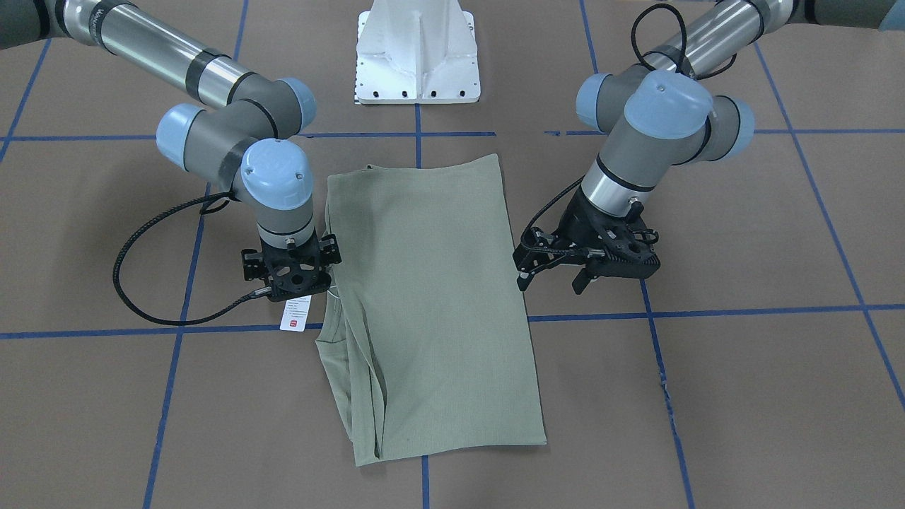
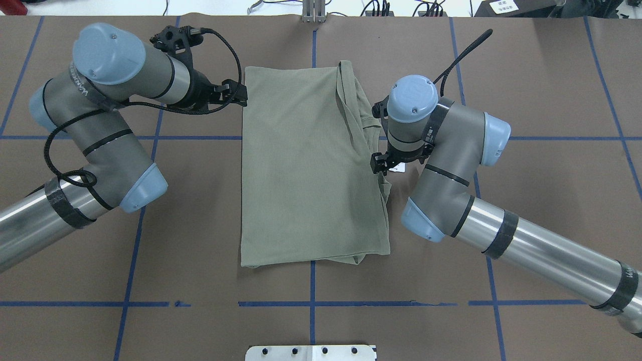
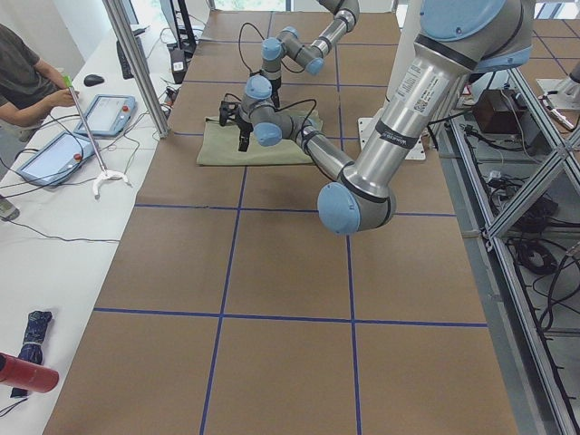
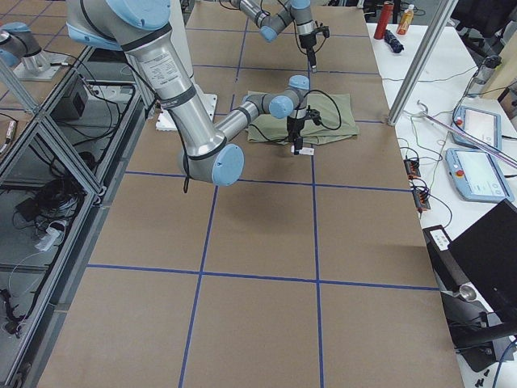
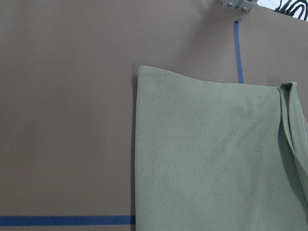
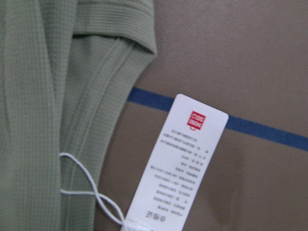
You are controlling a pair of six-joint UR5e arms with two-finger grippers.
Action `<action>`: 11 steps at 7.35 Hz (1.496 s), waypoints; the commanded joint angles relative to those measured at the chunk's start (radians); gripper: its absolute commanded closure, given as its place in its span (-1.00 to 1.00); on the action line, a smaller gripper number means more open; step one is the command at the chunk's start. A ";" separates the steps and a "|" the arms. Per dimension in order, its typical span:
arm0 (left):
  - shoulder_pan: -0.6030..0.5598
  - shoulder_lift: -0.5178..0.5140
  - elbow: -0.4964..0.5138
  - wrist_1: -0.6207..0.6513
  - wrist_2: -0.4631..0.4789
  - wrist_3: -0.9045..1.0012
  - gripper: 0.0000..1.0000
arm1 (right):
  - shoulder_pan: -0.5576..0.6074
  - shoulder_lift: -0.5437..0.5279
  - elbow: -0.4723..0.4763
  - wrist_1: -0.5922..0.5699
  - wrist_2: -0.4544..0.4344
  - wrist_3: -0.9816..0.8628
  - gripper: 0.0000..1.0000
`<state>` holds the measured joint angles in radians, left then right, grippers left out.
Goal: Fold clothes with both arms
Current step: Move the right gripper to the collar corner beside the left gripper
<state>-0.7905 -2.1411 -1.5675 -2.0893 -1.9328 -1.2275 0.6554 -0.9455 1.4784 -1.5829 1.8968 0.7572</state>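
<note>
Folded shirt [image 1: 438, 304] is lying mid-frame; left gripper [image 1: 551, 283] is standing just right of it, jaws apart; right gripper [image 1: 290, 272] jaws: apart.

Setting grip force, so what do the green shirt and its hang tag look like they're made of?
Shirt: likely a cotton-type waffle knit, matte; a fine grid texture shows. Hang tag: probably smooth white card, flat with printed text.

We see a brown table top [image 1: 742, 396] gridded with blue tape lines [image 1: 707, 311]. A white metal pedestal base [image 1: 417, 56] stands at its far edge in the front-facing view. On the white bench [image 3: 54, 236] to the left, an operator [image 3: 23, 72] is beside two teach pendants [image 3: 107, 113]; a red cylinder [image 3: 27, 373] lies nearer.
</note>
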 commanded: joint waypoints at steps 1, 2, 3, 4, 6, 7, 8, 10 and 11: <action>0.000 0.001 0.000 0.000 -0.002 0.003 -1.00 | 0.045 0.002 0.046 -0.011 0.059 -0.013 -1.00; 0.000 0.001 0.000 0.000 -0.002 0.003 -1.00 | 0.061 0.045 0.034 -0.012 0.061 -0.015 -1.00; -0.001 0.003 -0.005 0.000 -0.003 0.005 -1.00 | 0.064 0.139 -0.052 -0.006 0.055 -0.015 -1.00; -0.003 0.003 -0.005 0.000 -0.005 0.006 -1.00 | 0.066 0.225 -0.164 0.007 0.044 -0.012 -1.00; -0.006 0.006 -0.005 -0.003 -0.006 0.007 -1.00 | 0.066 0.313 -0.348 0.137 -0.011 -0.009 -1.00; -0.007 0.007 -0.005 -0.003 -0.006 0.007 -1.00 | 0.066 0.358 -0.422 0.168 -0.019 -0.010 -1.00; -0.009 0.006 -0.009 -0.002 -0.006 0.007 -1.00 | 0.066 0.367 -0.431 0.170 -0.021 -0.012 -1.00; -0.029 0.006 -0.032 -0.002 -0.006 0.007 -1.00 | 0.066 0.370 -0.451 0.176 -0.027 -0.021 -1.00; -0.033 0.006 -0.051 0.000 -0.008 0.007 -1.00 | 0.066 0.378 -0.461 0.184 -0.039 -0.021 -1.00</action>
<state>-0.8159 -2.1352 -1.5976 -2.0905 -1.9393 -1.2211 0.7209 -0.5758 1.0329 -1.4076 1.8693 0.7395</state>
